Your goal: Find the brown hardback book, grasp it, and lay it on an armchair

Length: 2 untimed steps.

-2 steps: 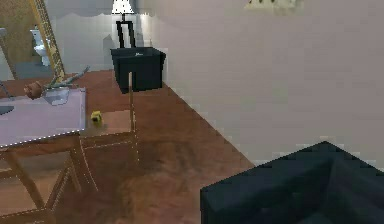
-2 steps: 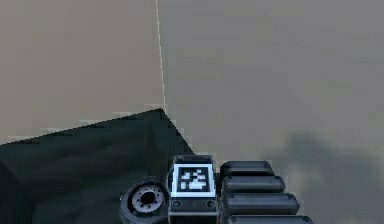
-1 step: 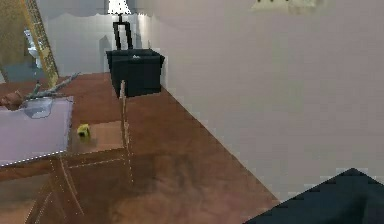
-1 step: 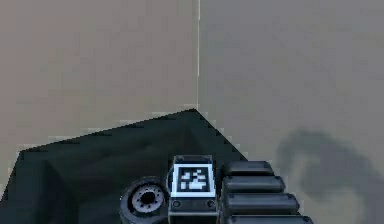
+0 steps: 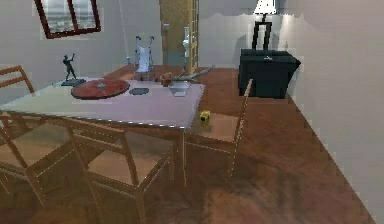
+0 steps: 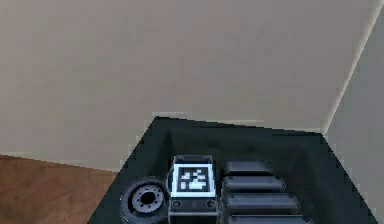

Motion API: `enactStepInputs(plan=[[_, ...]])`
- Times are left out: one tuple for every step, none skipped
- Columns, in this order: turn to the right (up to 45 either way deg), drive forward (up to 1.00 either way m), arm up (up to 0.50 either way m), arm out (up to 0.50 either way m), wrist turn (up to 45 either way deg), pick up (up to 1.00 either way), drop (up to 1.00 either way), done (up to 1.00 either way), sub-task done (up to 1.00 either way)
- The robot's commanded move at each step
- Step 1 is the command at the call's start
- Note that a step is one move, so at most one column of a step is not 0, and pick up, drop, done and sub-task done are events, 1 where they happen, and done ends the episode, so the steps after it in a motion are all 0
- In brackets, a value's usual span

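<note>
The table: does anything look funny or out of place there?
Only a small yellow thing sits low beside the table, seemingly on a chair seat, an odd spot. Nothing looks spilled or broken.

Dark ribbed body point(image 6: 262, 186), black-marked white square point(image 6: 194, 181)

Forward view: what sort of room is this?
Most likely a dining room. A long pale table carries a red plate and a small dark statue, wooden chairs stand around it, and a dark cabinet with a lamp on top sits by the far wall.
</note>
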Motion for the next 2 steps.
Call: enactStepInputs(plan=[[0.0,0.0,0.0,0.24,0.0,0.0,0.0,0.0,0.0],[0.0,0.0,0.0,0.0,45.0,0.0,0.0,0.0,0.0]])
